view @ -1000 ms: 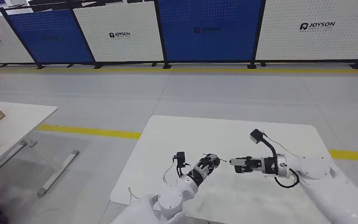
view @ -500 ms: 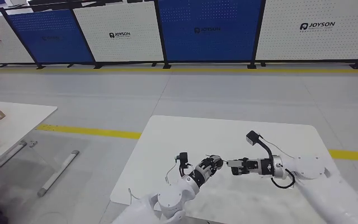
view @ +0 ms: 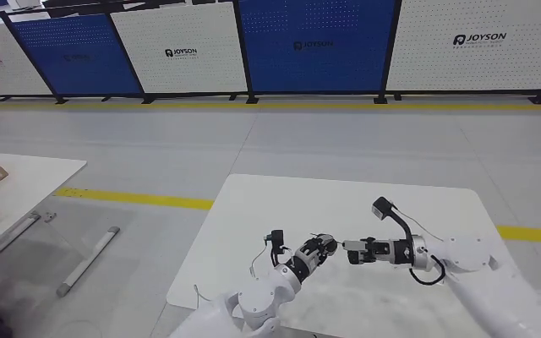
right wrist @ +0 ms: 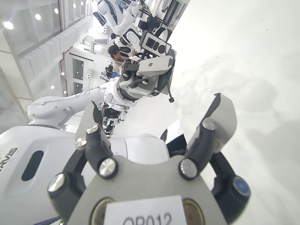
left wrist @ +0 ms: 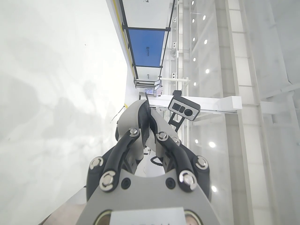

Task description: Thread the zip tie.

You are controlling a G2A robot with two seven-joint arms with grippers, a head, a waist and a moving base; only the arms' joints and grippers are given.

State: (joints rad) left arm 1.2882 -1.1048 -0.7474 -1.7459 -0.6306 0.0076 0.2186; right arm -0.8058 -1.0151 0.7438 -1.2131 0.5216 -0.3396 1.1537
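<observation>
Pinching left end effector [left wrist: 147, 111] holds slim zip tie [right wrist: 171, 99].

Bright, even overhead light washes the white table [view: 338, 203] in the top view, leaving only faint, soft-edged shadows on it. Round ceiling lamps [left wrist: 207, 71] flare as white spots in the left wrist view, where the far tabletop burns out to plain white. Wide lenses bend straight lines at the edges of both wrist views, and small highlights glint on the bolts of the right gripper [right wrist: 155, 103].
</observation>
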